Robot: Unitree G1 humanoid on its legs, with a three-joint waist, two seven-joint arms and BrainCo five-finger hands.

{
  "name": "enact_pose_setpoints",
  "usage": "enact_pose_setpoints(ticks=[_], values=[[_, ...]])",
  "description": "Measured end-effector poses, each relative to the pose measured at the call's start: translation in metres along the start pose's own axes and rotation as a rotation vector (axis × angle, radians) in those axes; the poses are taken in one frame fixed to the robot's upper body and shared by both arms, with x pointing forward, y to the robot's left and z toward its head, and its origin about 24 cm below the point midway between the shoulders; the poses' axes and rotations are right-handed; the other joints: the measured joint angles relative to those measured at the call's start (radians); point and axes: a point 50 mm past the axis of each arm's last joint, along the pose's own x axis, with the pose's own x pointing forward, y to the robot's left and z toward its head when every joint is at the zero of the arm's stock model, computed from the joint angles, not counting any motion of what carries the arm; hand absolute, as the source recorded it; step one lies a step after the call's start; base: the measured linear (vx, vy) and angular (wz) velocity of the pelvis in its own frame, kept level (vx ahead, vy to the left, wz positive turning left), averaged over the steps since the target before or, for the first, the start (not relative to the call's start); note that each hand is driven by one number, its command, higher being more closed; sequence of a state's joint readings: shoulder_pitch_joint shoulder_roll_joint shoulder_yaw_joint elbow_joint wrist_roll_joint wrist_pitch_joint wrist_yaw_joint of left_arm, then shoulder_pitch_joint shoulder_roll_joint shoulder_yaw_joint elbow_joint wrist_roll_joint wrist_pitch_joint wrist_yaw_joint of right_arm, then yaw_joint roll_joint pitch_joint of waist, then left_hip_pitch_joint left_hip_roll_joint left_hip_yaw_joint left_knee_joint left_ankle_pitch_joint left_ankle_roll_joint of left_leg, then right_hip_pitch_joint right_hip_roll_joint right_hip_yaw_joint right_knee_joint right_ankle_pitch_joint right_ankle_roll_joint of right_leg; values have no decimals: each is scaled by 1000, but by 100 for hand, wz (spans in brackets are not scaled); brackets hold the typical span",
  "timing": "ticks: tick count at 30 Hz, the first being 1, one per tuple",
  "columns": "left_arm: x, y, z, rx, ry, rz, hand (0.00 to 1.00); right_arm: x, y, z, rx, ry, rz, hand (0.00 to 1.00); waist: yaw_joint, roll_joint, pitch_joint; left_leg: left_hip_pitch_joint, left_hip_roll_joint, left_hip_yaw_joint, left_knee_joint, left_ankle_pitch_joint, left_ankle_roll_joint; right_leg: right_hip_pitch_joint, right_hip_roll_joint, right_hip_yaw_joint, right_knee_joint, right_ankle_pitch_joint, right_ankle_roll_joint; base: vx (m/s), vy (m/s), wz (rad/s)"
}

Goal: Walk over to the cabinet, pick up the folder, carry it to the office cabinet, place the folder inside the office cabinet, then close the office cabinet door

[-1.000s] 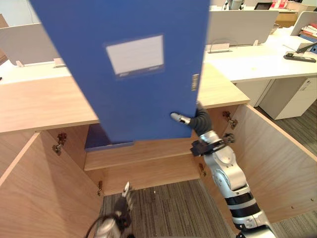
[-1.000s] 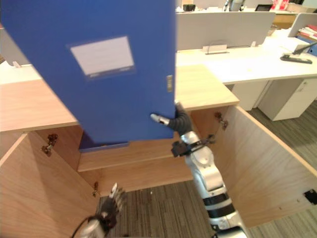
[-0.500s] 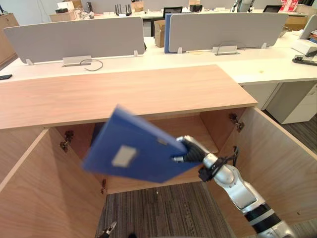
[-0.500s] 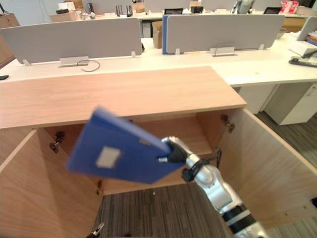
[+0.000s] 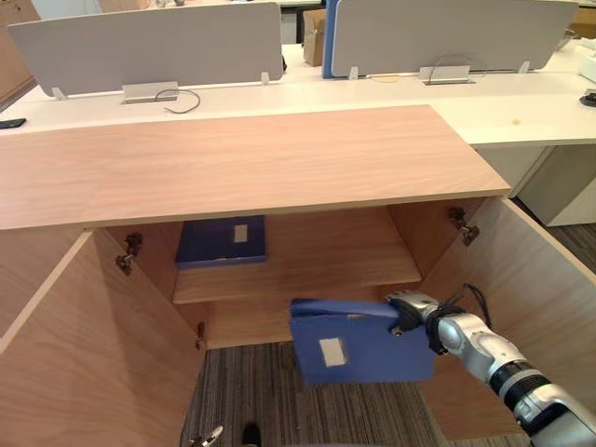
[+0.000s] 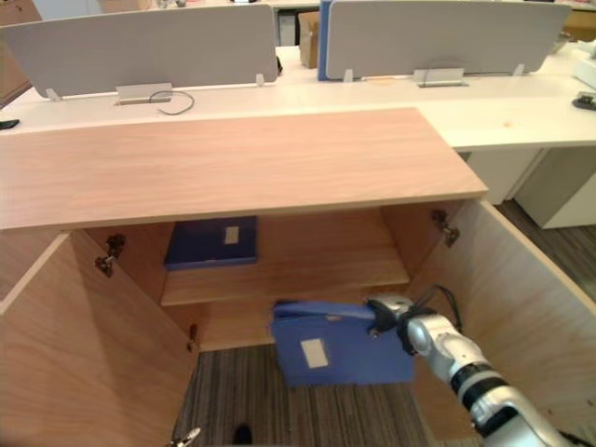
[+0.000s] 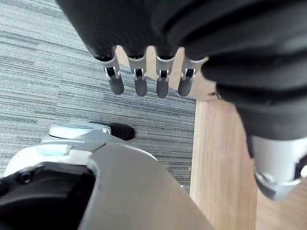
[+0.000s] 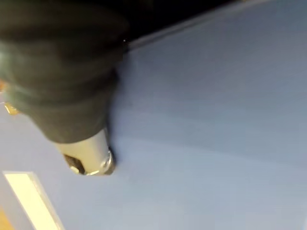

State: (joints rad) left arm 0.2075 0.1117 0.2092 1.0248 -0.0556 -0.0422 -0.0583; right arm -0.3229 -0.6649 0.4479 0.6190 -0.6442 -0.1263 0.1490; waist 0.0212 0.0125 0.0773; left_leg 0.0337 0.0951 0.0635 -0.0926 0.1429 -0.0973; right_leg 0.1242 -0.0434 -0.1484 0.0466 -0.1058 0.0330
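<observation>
1. The right hand (image 5: 413, 309) is holding the blue folder (image 5: 358, 352) by its top right corner. Its fingers (image 5: 402, 300) are curling over the top edge, and the thumb is pressing on the blue face.
2. The folder is hanging in front of the open cabinet (image 5: 242, 172), lower than the shelf (image 5: 317, 270), near 6 o'clock in the eye views.
3. A second folder (image 5: 222, 242) is lying flat on the shelf, towards 11 o'clock from the first.
4. The left hand (image 7: 161, 82) is hanging over the floor (image 7: 48, 72), fingers straight, holding nothing.
5. To do this well, I think the hand should be pushing the folder towards 12 o'clock. It should be staying low to slip under the shelf and gripping tight.
6. The folder is standing almost upright, with its white label facing the robot. Its long side seems to be running from 9 to 3 o'clock.
</observation>
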Motion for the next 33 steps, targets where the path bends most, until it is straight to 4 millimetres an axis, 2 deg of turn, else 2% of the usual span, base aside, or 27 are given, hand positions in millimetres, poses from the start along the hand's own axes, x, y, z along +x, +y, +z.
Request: enact_pose_setpoints(ticks=[2,3,5,6,7,8,10,11,12,13,14,16,17,19,20,21,22,23,24,25,27,28,30,33], values=[[0,-3,-1,19,2,-11,0,-2,-10,-29,307,141,-115,100,-2,18,13,-3,-6,-11,0,2,2,1,-6,-10,2,-2,3,-5,11,12],[0,-4,-1,24,2,-14,0,-3,-12,-36,391,172,-151,100,-3,22,16,-4,-8,-14,0,2,3,1,-7,-13,2,-2,3,3,17,13],[-1,-5,-1,25,-8,-16,0,-8,-14,-58,796,253,-306,100,-3,33,20,-14,-13,-21,0,4,5,-2,-11,-21,0,-3,4,10,13,10],[-1,-4,-1,24,-10,-14,0,-9,-14,-61,896,263,-347,100,-3,33,21,-15,-14,-22,0,4,5,-2,-11,-22,-1,-3,4,18,4,6],[-1,-5,0,24,-11,-13,0,-9,-12,-64,1069,278,-416,100,-4,34,22,-15,-14,-22,0,4,5,-1,-12,-24,-2,-3,5,0,0,0],[-1,-5,0,23,-12,-13,0,-9,-11,-65,1144,284,-445,100,-4,34,23,-15,-15,-23,0,4,5,-1,-12,-25,-3,-3,5,0,0,0],[0,-7,4,15,-24,-17,0,-5,-9,-66,1446,291,-552,100,-6,44,43,-17,-16,-26,0,4,6,-1,-13,-32,-3,-3,5,5,3,4],[0,-7,5,13,-28,-17,0,-4,-8,-65,1519,292,-575,100,-6,47,48,-19,-17,-28,0,5,7,-2,-14,-34,-3,-3,5,-18,10,12],[0,-7,7,7,-38,-15,0,-1,-3,-64,1672,303,-613,100,-6,56,59,-30,-19,-37,0,8,9,-8,-15,-40,-3,-3,5,-16,12,14],[1,-7,8,4,-41,-14,0,0,-2,-62,1709,302,-613,100,-6,59,63,-37,-20,-41,0,9,10,-14,-16,-43,-2,-3,6,-16,16,18],[1,-7,9,-6,-45,-12,0,4,-1,-56,1782,289,-619,100,-1,67,70,-54,-21,-47,0,13,11,-31,-16,-49,1,-3,6,-2,16,13],[1,-7,12,-13,-53,-4,0,14,-16,-43,1886,217,-647,100,0,76,100,-69,-21,-52,0,19,12,-44,-16,-54,6,-3,6,3,14,9],[2,-8,14,-20,-58,0,0,18,-27,-38,1927,173,-663,100,4,80,117,-71,-22,-53,0,20,13,-47,-17,-55,8,-3,6,-12,24,3],[2,-9,22,-46,-96,1,0,26,-59,-23,2053,49,-714,100,32,94,143,-104,-21,-50,6,26,15,-87,-24,-55,31,-6,8,-13,39,-1],[2,-10,26,-54,-111,0,0,28,-66,-18,2100,13,-719,100,39,96,147,-126,-20,-47,14,28,16,-115,-29,-55,62,-17,7,-27,47,3],[2,-14,38,-80,-155,-1,0,31,-82,-7,2186,-56,-734,100,51,98,165,-192,-24,-44,67,23,21,-193,-48,-54,150,-47,7,-56,55,11],[3,-22,53,-113,-208,-14,0,32,-96,3,2258,-119,-740,100,58,99,205,-259,-37,-43,166,-11,32,-259,-74,-51,252,-78,9,-81,56,13],[3,-26,58,-129,-227,-21,0,34,-100,9,2289,-141,-730,100,62,105,220,-292,-40,-40,226,-41,37,-286,-84,-47,299,-94,12,-105,71,-7],[2,-32,61,-168,-247,-31,0,39,-104,26,2334,-176,-686,100,80,114,244,-351,-38,-18,352,-116,43,-341,-98,-22,398,-134,15,-125,63,-30],[2,-35,62,-189,-251,-37,0,42,-106,40,2351,-207,-646,100,90,113,254,-395,-38,-3,441,-162,48,-385,-108,4,469,-166,17,-165,63,-48],[1,-35,65,-234,-264,-26,0,46,-121,78,2338,-323,-535,100,94,114,273,-522,-32,27,649,-261,59,-506,-129,48,633,-243,25,-156,44,-39],[0,-35,67,-245,-274,-22,0,45,-128,85,2332,-361,-521,100,95,112,281,-547,-29,36,691,-281,62,-533,-132,60,666,-257,28,-147,75,-32],[-1,-35,73,-273,-301,-16,0,36,-154,102,2326,-500,-504,100,95,115,324,-610,-24,52,818,-345,73,-594,-144,92,778,-312,39,-144,102,-20],[-1,-34,74,-315,-303,-1,0,21,-188,111,2319,-665,-546,100,91,116,340,-703,-37,57,952,-397,89,-684,-174,120,910,-364,58,-125,132,5]])
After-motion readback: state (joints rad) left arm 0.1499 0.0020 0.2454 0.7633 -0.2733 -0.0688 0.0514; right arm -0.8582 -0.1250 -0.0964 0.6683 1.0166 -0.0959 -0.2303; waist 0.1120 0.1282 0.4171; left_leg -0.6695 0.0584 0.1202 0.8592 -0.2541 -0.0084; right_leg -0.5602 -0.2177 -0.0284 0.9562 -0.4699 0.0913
